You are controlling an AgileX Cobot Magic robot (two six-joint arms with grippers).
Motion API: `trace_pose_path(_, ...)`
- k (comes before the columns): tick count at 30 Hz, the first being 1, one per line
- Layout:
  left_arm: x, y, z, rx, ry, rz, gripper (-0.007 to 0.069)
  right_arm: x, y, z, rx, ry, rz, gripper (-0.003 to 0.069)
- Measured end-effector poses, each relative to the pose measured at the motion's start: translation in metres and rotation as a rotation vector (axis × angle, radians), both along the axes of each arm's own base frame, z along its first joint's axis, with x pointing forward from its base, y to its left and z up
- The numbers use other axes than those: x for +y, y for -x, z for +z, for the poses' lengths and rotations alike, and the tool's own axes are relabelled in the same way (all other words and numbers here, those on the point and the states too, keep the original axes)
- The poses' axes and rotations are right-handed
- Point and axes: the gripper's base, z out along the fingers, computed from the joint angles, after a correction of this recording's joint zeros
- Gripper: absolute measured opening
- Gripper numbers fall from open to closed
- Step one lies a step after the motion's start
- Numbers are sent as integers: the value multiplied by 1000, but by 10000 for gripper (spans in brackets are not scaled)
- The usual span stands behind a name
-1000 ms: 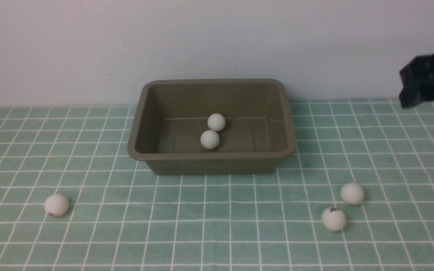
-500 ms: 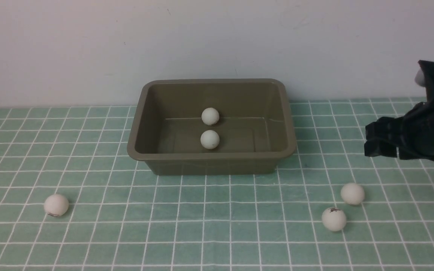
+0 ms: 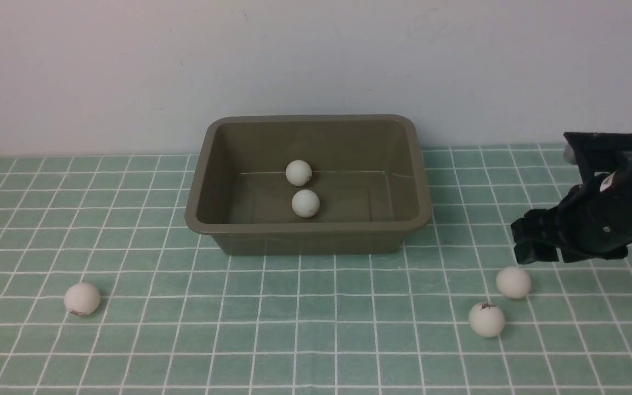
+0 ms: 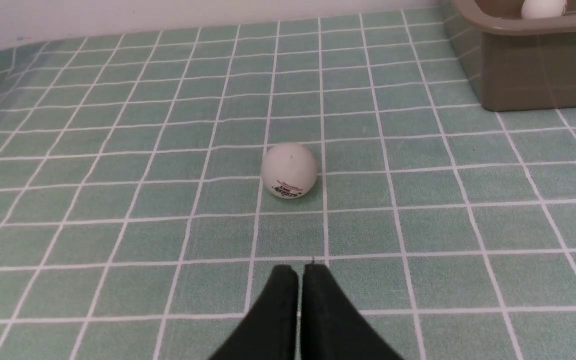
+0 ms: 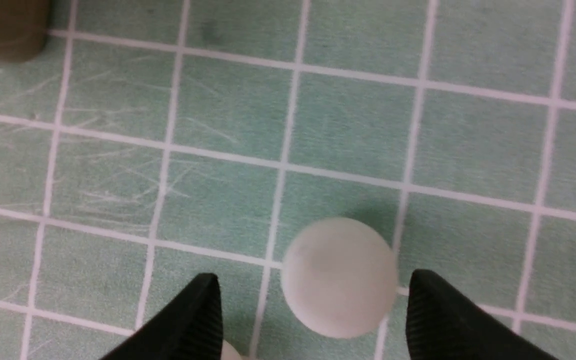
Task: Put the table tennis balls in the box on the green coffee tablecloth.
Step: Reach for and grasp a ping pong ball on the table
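Observation:
The olive-brown box (image 3: 418, 219) stands mid-cloth with two white table tennis balls (image 3: 298, 173) (image 3: 305, 203) inside. Three more balls lie on the green tablecloth (image 3: 316, 329): one at front left (image 3: 82, 298) and two at front right (image 3: 513, 282) (image 3: 486, 319). My right gripper (image 3: 538, 253) is open, just above the farther right ball. In the right wrist view that ball (image 5: 339, 277) sits between the spread fingers (image 5: 313, 280), untouched. My left gripper (image 4: 300, 272) is shut and empty, a short way from the left ball (image 4: 289, 170). It is out of the front view.
A plain white wall runs behind the cloth. The box shows in the left wrist view (image 4: 533, 70) and its corner shows in the right wrist view (image 5: 8, 30). A sliver of the second right ball (image 5: 230, 352) shows by one right finger.
My right arm has come down from the upper right to just above the farther right ball. The farther ball in the box has rolled a little left.

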Motion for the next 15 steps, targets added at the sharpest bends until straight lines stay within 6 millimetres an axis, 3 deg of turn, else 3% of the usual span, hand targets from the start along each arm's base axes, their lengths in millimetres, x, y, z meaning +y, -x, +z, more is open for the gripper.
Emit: trace_pose_path(15, 0, 0, 0, 0, 0, 0, -4, 8, -14, -7, 5, 68, 27, 402)
